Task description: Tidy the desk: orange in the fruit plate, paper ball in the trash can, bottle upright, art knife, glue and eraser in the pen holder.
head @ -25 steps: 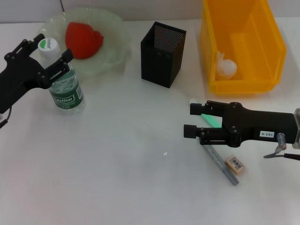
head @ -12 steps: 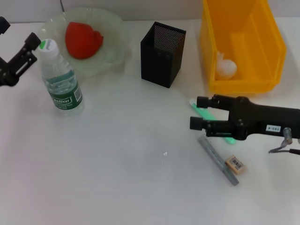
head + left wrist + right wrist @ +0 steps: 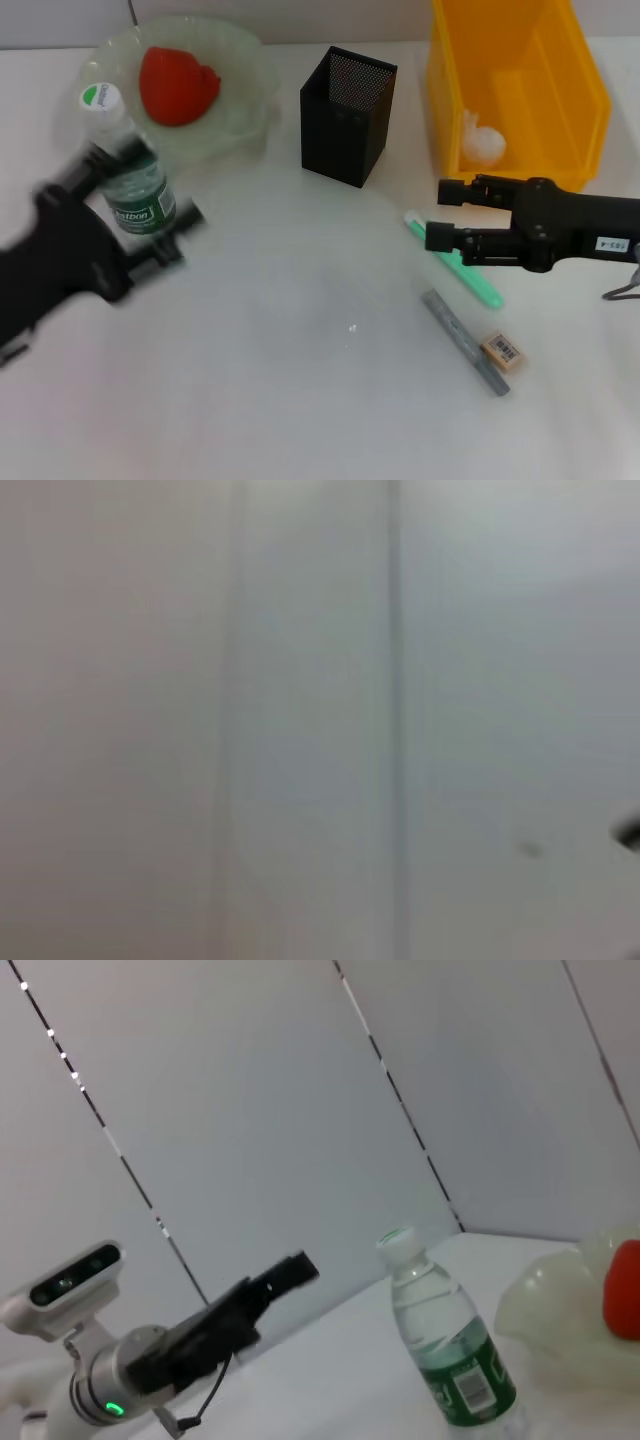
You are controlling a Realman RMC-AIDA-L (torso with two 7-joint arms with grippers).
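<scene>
The bottle [image 3: 122,160] [image 3: 449,1351] stands upright beside the fruit plate [image 3: 247,108], which holds the orange [image 3: 178,83]. My left gripper [image 3: 138,195] is motion-blurred, high before the bottle and open, with the label showing between its fingers. The paper ball [image 3: 482,143] lies in the yellow trash can [image 3: 520,185]. My right gripper [image 3: 446,214] hangs open and empty just in front of the can, over the far end of a slim green stick [image 3: 462,268]. A grey bar [image 3: 463,341] and the eraser [image 3: 502,351] lie nearer me. Which is the art knife or the glue I cannot tell.
The black mesh pen holder [image 3: 345,105] stands between plate and trash can. The right wrist view shows the left arm [image 3: 190,1345] beyond the bottle, with the plate [image 3: 550,1320] and orange [image 3: 625,1290] at the side. The left wrist view shows only a blurred pale surface.
My left gripper let go of the bottle, drew away to the left, then swung back high in front of it. My right gripper drifted right and back toward the trash can, uncovering the green stick.
</scene>
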